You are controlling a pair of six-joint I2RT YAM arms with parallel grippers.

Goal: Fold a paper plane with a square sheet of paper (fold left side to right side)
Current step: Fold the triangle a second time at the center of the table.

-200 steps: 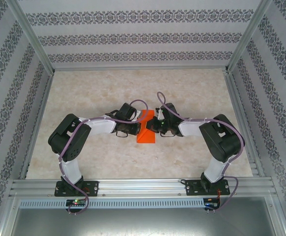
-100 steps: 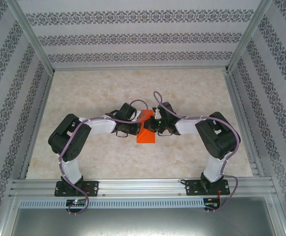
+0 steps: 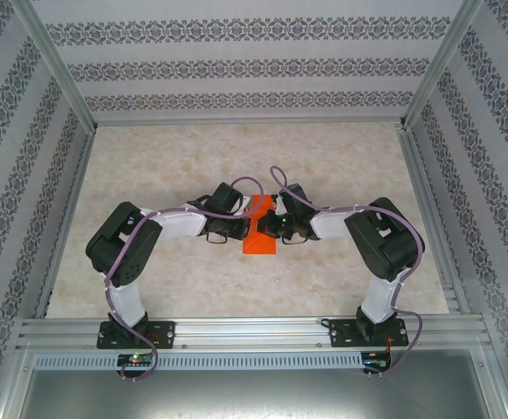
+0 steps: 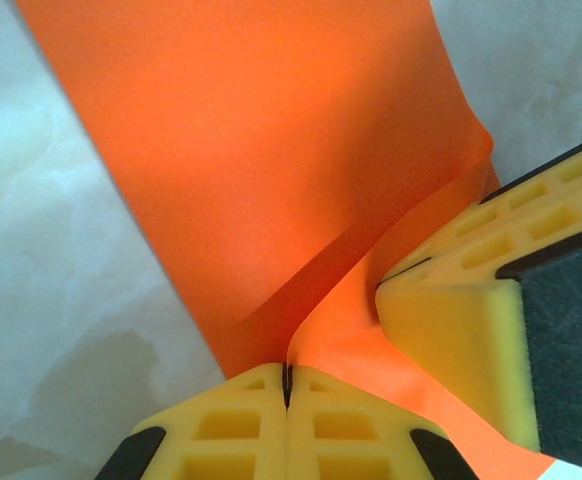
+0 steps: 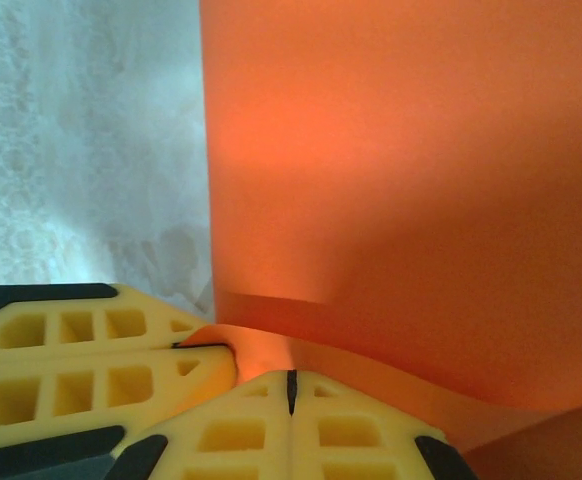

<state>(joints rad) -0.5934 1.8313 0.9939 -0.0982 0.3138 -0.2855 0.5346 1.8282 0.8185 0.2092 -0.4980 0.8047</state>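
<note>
Two closed pincers, left gripper (image 4: 286, 385) and right gripper (image 5: 291, 385), pinch the square sheet of paper (image 3: 259, 242) at mid table (image 3: 149, 166); the right has edged leftward, so the fold seems to be tightening.

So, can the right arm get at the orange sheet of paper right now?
Probably yes: the right gripper is at the orange sheet of paper, jaws shut, seemingly on an edge, with the left gripper pinching close beside it.

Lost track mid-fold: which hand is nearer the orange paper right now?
Neither, a tie: the left hand pinches the paper from its left, the right hand from its right, the two almost touching.
</note>
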